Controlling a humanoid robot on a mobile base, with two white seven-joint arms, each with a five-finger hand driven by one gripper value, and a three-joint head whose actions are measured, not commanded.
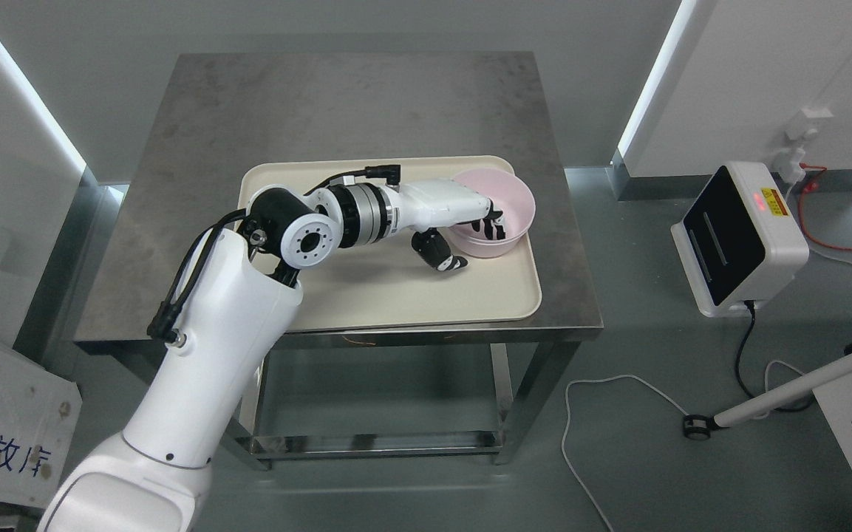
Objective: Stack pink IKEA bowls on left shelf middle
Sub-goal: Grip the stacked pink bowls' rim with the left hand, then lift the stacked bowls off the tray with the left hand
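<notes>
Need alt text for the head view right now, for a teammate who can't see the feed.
The robot's left hand grips the near rim of a pink bowl, fingers inside and thumb outside. The bowl sits at the right end of a cream tray on a grey metal table. A white device with a dark screen stands on the floor to the right.

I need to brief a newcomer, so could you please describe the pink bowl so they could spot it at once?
Find the grey metal table and the cream tray on it. At the tray's far right corner sits the pink bowl, the only pink, round thing there, with the left hand gripping its near rim.
</notes>
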